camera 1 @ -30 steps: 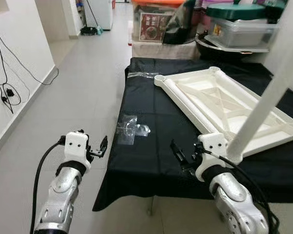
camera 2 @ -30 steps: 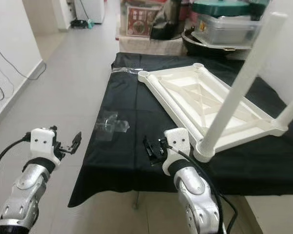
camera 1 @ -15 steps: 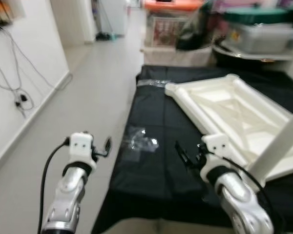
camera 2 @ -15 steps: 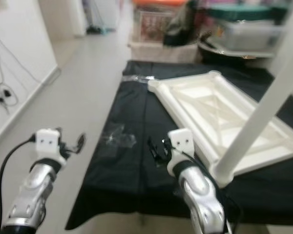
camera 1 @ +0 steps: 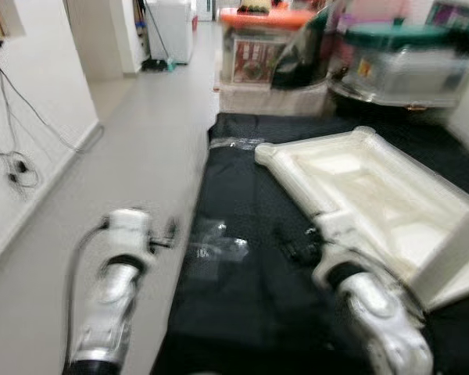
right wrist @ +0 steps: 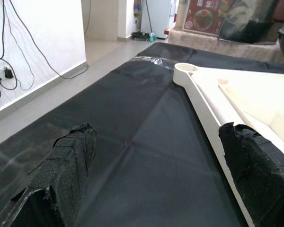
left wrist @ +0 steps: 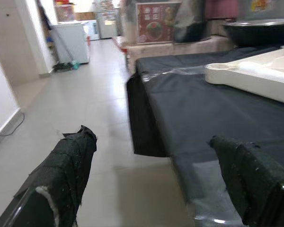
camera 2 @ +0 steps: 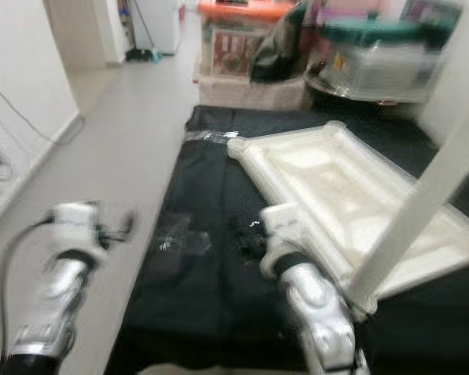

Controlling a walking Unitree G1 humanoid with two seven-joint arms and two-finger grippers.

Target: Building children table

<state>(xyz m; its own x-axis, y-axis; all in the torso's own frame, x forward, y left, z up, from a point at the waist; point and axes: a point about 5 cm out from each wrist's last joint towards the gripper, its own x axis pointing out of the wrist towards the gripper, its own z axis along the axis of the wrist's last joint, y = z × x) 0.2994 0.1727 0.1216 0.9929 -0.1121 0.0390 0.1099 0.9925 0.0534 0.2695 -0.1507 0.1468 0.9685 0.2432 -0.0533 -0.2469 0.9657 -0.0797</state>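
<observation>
From my head cameras, both blurred, I count one white table top [camera 1: 375, 195] lying upside down on one black cloth [camera 1: 242, 305] that covers a low surface, with one white leg [camera 2: 418, 207] standing up from its near right corner and crossing the right side of the picture. Two patches of clear plastic [camera 1: 217, 248] lie on the cloth, one near its left edge and one further back by the far corner of the table top. My left gripper [camera 1: 169, 233] hangs over the grey floor [camera 1: 133, 156] just off the cloth's left edge, well apart from the table top; my right gripper [camera 1: 297, 248] is over the cloth, just beside the table top's long near edge. Beyond the cloth stand stacked boxes and one lidded plastic bin [camera 1: 402, 62], too blurred to count further. In my left wrist view, my two black fingers [left wrist: 61, 175] stand wide apart with nothing between them; the cloth's edge and floor lie ahead, and one rounded corner of the table top [left wrist: 222, 73] shows on the cloth far beyond the fingertips. In my right wrist view, my two fingers [right wrist: 61, 170] are likewise spread wide and empty above the cloth, and the table top's long white rail [right wrist: 208, 113] runs past close beside one finger, ending at one round socket [right wrist: 185, 69] at the far corner.
</observation>
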